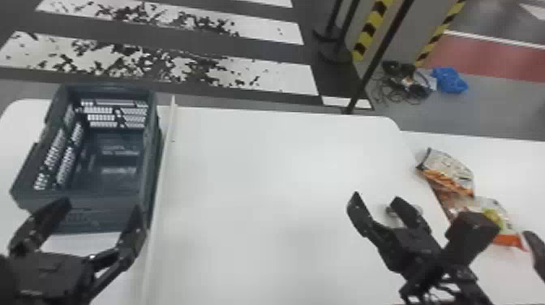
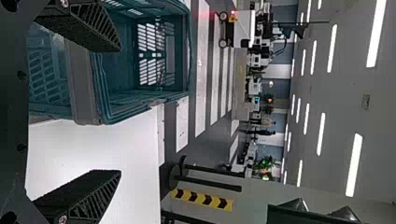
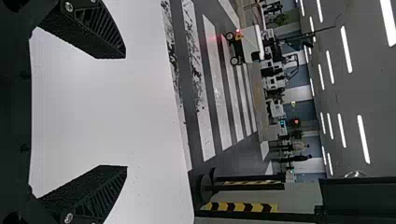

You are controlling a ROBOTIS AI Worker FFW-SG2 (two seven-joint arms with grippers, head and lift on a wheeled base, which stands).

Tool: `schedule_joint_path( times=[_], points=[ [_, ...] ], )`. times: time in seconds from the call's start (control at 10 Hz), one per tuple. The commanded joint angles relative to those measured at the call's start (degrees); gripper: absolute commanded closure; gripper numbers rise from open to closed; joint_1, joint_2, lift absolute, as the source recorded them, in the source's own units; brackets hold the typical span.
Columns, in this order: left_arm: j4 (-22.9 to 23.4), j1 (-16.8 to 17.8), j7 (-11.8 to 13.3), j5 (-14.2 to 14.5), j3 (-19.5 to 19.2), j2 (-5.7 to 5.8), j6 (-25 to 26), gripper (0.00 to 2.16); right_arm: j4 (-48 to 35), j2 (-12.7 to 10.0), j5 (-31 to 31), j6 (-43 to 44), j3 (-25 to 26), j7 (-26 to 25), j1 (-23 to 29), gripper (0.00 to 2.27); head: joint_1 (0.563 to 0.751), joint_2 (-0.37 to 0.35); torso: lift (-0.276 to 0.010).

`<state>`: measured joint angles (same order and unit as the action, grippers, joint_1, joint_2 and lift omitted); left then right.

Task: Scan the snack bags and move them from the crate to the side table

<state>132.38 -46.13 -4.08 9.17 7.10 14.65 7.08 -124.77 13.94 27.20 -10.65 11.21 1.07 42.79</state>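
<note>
- At the left, the boxy crate (image 1: 148, 178) is standing on the smooth white desk (image 1: 263, 182), its dark plastic walls showing slotted lattice.
- Before it, the left tool (image 1: 100, 205) is hanging released, black fingers spreading.
- Beside the crate, a thin pale strip (image 1: 163, 170) is running lengthwise.
- Farther right, the right tool (image 1: 376, 197) is also gaping, holding nothing, and lying nearer the bags.
- Rightward of it, on the side desk (image 1: 519, 170), two crinkled, glossy snack bags (image 1: 450, 172) are touching, their line slanting nearer and rightward; any further handling is probably needing a rightward swing.
</note>
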Motion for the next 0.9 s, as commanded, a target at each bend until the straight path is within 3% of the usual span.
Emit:
schedule_joint_path(
  times=[0.0,0.3,0.5,0.8],
  points=[
    [0.8,-3.1,-0.8,-1.7,1.6,0.2,-2.2,0.06,-0.3,-1.3,0.3,5.2,-0.4,1.0,4.9,0.09,0.695,-0.223,-0.087],
    [1.5,-8.5,-1.9,-2.1,2.1,0.11,-8.2,0.06,2.1,-1.7,1.1,19.6,-2.8,1.9,12.1,0.09,0.695,-0.258,-0.087],
    [1.5,-10.5,-3.0,-3.1,3.2,-0.15,-9.8,0.06,3.7,-0.9,2.9,23.2,-2.7,2.6,13.1,0.09,0.695,-0.284,-0.087],
    [1.5,-10.6,-3.3,-3.5,3.4,-0.5,-11.2,0.06,4.3,-0.3,3.6,23.9,-3.6,3.2,14.2,0.09,0.695,-0.319,-0.087]
  ],
)
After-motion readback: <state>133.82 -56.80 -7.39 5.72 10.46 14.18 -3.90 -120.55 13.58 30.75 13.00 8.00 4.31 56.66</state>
